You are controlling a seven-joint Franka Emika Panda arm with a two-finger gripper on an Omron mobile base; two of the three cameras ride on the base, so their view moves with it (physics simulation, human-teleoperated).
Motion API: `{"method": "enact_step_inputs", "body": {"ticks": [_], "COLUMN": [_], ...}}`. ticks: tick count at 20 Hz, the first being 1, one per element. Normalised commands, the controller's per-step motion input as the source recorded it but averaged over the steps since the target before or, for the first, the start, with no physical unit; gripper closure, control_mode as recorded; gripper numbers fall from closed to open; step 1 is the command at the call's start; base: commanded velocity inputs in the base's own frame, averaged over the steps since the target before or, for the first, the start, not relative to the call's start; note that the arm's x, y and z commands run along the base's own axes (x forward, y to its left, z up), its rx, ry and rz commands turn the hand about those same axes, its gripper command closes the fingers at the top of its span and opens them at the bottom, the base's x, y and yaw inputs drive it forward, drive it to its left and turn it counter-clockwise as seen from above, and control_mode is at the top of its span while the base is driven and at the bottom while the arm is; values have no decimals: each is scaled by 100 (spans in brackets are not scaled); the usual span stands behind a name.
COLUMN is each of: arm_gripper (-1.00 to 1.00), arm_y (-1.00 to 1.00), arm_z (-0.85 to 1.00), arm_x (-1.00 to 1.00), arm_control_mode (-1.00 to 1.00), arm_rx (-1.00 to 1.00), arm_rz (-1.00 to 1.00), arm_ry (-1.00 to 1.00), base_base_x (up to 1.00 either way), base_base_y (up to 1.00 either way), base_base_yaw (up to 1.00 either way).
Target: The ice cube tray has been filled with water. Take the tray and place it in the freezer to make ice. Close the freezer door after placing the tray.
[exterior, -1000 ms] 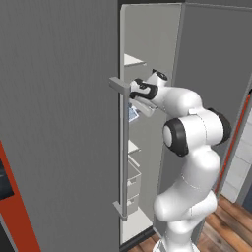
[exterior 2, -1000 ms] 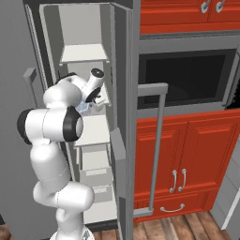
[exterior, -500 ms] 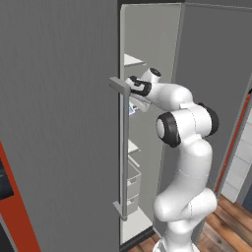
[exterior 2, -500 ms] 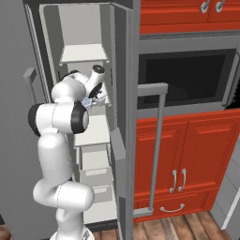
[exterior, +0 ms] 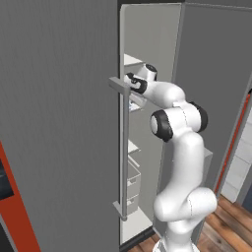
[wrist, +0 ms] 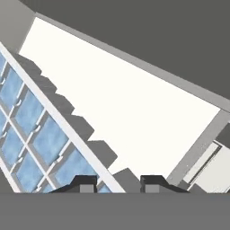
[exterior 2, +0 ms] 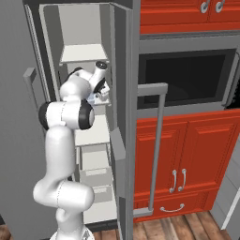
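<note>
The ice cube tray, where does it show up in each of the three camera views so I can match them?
Left base view: ice cube tray, centre, beside the door handle.
Right base view: tray, upper left, by the gripper.
Hand view: tray, left side.
Shared landmark: white freezer shelf beneath it.

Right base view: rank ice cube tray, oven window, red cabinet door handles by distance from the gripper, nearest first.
1. ice cube tray: at the gripper, inside the freezer over a white shelf.
2. oven window: to the right, past the door edge, about level with the gripper.
3. red cabinet door handles: lower right, well below the oven.
</note>
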Motion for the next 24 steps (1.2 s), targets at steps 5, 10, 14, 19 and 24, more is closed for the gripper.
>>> {"method": "enact_step_inputs", "body": {"ticks": [5,10,14,19,24], "arm_gripper": [-100,-100,-100,-100,-100], "arm_y": [23,12,0,0,-6], "arm_z": [-5,0,-3,-29,-10], "arm_x": [40,2,-14,-46,-92], "arm_control_mode": [-100,-100,-100,-100,-100], "arm_rx": [-6,-6,-5,-8,-3], "arm_rz": [0,0,0,0,0], "arm_ry": [0,0,-1,-7,-11], "base_base_x": [0,0,0,0,0], "base_base_y": [0,0,0,0,0], "base_base_yaw": [0,0,0,0,0]}}
